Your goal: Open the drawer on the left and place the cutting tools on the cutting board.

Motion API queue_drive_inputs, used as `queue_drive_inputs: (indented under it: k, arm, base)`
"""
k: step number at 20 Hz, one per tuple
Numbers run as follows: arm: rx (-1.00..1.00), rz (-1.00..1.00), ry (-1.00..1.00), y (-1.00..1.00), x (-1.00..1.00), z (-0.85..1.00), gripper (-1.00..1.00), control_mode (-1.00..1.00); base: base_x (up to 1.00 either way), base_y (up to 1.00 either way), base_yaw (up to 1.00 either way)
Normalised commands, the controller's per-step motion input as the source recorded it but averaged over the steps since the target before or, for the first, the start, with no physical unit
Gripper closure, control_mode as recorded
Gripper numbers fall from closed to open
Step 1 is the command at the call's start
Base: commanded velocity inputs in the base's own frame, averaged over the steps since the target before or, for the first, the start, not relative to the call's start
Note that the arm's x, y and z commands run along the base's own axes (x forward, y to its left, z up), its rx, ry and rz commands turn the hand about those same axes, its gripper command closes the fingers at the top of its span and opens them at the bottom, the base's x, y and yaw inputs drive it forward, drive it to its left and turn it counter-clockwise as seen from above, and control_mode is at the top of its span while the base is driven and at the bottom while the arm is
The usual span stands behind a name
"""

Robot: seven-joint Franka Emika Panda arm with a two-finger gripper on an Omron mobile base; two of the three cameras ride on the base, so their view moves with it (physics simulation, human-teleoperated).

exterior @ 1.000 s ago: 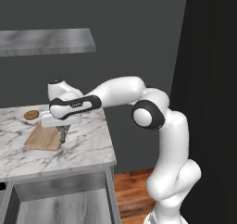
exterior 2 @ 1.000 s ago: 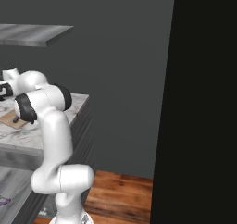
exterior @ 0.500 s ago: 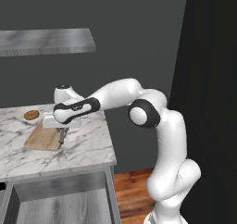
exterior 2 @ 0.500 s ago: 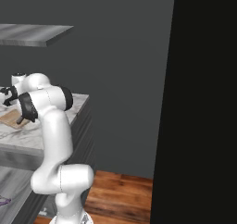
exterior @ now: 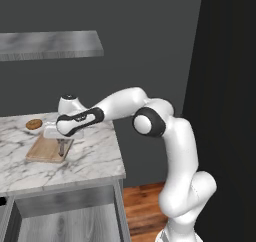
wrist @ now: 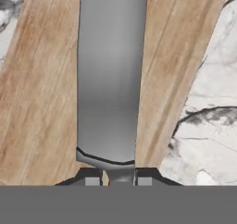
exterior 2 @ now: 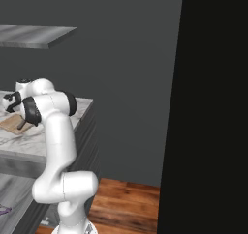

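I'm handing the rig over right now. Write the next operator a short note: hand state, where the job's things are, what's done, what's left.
Hand: shut on the knife, blade hanging just over the cutting board.
Cutting board: on the marble counter, a small round pastry behind it.
Purple-handled tool: down at the lower left of the right base view, not on the board.
Done: knife picked up and brought to the board.
Left: set the knife down and release, then fetch the purple-handled tool and place it on the board.
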Motion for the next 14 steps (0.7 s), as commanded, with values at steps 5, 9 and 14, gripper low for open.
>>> queue_drive_inputs:
  k: [5,9,14]
  arm:
    - [0.0,0.0,0.0,0.3,0.04,-0.12,-1.0,-1.0]
    - [0.0,0.0,0.0,0.14,0.07,-0.08,-1.0,-1.0]
    - [0.0,0.0,-0.01,0.0,0.02,-0.01,-1.0,-1.0]
  base:
    - [0.0,0.0,0.0]
    - [0.0,0.0,0.0]
    - [0.0,0.0,0.0]
